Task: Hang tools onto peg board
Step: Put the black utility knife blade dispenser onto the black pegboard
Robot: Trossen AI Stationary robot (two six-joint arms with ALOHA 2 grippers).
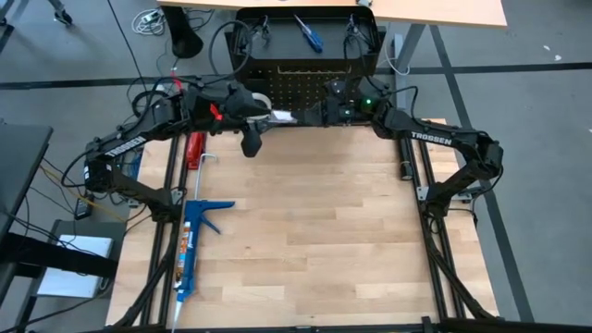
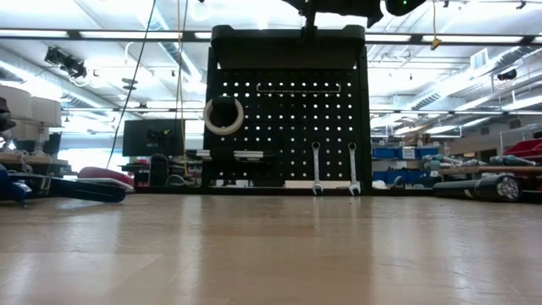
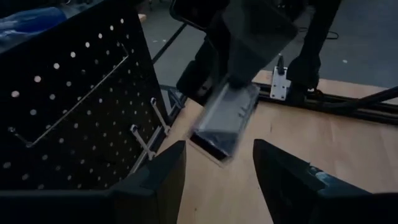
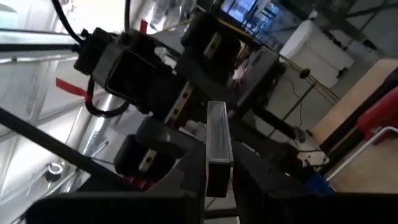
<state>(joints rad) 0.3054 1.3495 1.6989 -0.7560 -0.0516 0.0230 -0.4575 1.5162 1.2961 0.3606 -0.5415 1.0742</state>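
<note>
Overhead, the right gripper (image 1: 298, 117) is clamped narrowly on a small clear case with a black end, holding it above the tabletop (image 1: 324, 231) in front of the peg board (image 1: 305, 83). At its 9 o'clock the left gripper (image 3: 217, 171) hovers with fingers half open, empty, the case between them. Two wrenches (image 2: 316, 168) and a tape roll (image 2: 223, 115) hang on the board.

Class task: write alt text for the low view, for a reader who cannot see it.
An upright black perforated peg board stands at the far edge of a pale wooden tabletop. On it hang a white tape roll at upper left and two silver wrenches side by side at lower right. A workshop room shows behind.
</note>
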